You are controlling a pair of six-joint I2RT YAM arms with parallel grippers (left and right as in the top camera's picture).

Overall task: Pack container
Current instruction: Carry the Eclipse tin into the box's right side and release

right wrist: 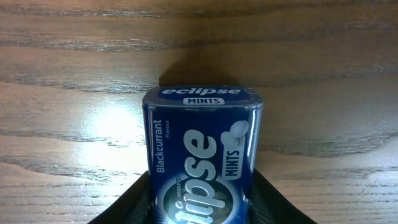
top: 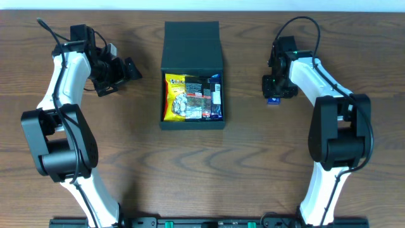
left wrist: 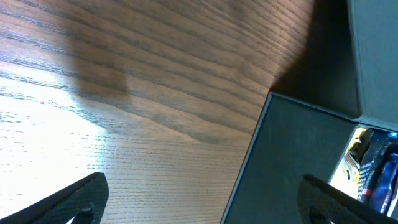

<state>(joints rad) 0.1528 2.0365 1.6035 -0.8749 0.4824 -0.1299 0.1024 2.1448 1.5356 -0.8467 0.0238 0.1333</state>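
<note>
The container (top: 192, 120) is a dark box with its flap lid open toward the far side, at table centre, holding several snack packets (top: 190, 96). Its left wall (left wrist: 286, 168) shows in the left wrist view. My left gripper (top: 120, 75) is open and empty, to the left of the box above bare table. My right gripper (top: 274, 92) is shut on a blue Eclipse mints tin (right wrist: 202, 155), to the right of the box. The tin (top: 273, 100) shows under the fingers in the overhead view.
The wooden table (top: 126, 145) spreads round the box. The open lid (top: 192, 44) stands at the box's far side. Both arm bases sit at the near edge.
</note>
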